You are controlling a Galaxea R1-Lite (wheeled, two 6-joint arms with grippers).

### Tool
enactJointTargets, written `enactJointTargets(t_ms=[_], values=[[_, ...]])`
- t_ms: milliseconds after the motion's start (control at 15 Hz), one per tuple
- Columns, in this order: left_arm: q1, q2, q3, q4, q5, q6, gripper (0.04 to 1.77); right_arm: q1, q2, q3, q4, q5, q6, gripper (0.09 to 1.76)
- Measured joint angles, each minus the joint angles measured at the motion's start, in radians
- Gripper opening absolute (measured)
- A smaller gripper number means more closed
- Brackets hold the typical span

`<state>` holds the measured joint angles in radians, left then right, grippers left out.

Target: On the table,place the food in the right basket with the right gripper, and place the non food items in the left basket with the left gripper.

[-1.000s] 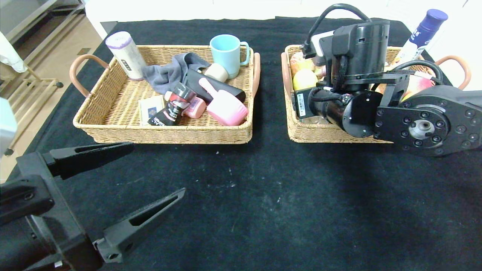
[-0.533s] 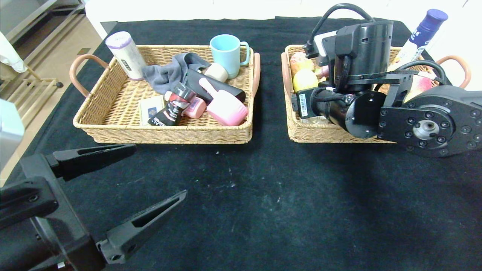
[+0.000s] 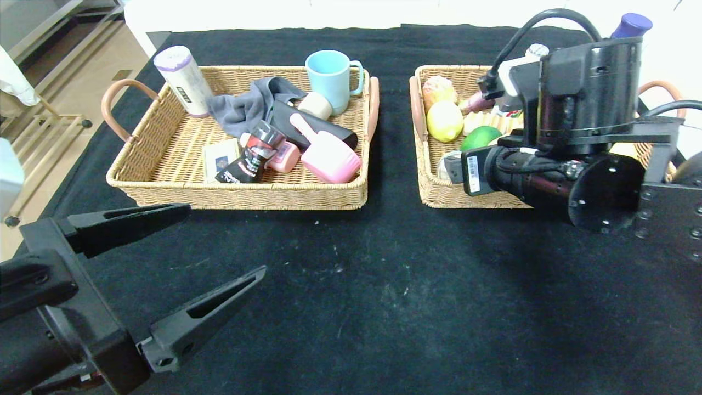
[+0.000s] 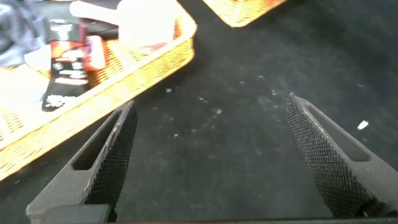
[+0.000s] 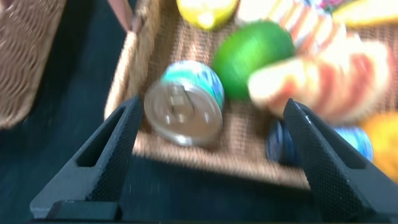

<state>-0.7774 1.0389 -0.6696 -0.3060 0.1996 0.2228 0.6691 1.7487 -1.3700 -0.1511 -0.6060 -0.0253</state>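
Note:
My left gripper (image 3: 226, 238) is open and empty, well above the black table at the front left; the left wrist view shows it (image 4: 208, 106) above bare cloth. My right gripper (image 5: 212, 106) is open and empty, hovering at the front edge of the right basket (image 3: 422, 164); in the head view its fingers are hidden behind the wrist (image 3: 576, 109). Between its fingers lie a tin can (image 5: 185, 102), a lime (image 5: 252, 50) and a striped bread roll. The left basket (image 3: 236, 197) holds a blue mug (image 3: 329, 77), grey cloth (image 3: 247, 107), pink scoop (image 3: 329, 156) and black tube (image 3: 249, 159).
A lemon (image 3: 444, 120), a lime (image 3: 480, 137) and a round orange item (image 3: 439, 88) show in the right basket. A blue-capped bottle (image 3: 630, 24) stands behind my right arm. A white cylinder (image 3: 181, 79) leans in the left basket's far corner. The left basket's rim (image 4: 143, 68) is close to my left gripper.
My right arm has moved a little to the right over the right basket, uncovering part of the lime and other food. My left gripper has barely moved.

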Motion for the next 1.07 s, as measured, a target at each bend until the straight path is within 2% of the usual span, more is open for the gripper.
enactJointTargets(t_ms=[133, 400, 533, 667, 800, 933, 1067], values=[[0.031, -0.005, 0.009, 0.008, 0.015, -0.002, 1.72, 0.011, -0.076, 0.08, 0.002, 0.012, 0.025, 1.68], [0.103, -0.07, 0.038, 0.029, 0.063, -0.002, 1.72, -0.007, -0.243, 0.239, 0.009, 0.124, 0.03, 1.69], [0.141, -0.137, 0.043, 0.149, 0.066, -0.001, 1.72, -0.035, -0.33, 0.313, 0.024, 0.2, 0.017, 1.69], [0.163, -0.201, 0.034, 0.259, 0.072, -0.001, 1.72, -0.093, -0.434, 0.386, 0.081, 0.333, -0.018, 1.7], [0.188, -0.257, 0.03, 0.293, 0.092, -0.002, 1.72, -0.159, -0.55, 0.446, 0.176, 0.457, -0.051, 1.7], [0.238, -0.3, 0.035, 0.302, 0.086, -0.001, 1.72, -0.195, -0.658, 0.477, 0.273, 0.511, -0.069, 1.7], [0.288, -0.353, 0.03, 0.369, 0.08, 0.002, 1.72, -0.244, -0.755, 0.493, 0.349, 0.57, -0.092, 1.7]])
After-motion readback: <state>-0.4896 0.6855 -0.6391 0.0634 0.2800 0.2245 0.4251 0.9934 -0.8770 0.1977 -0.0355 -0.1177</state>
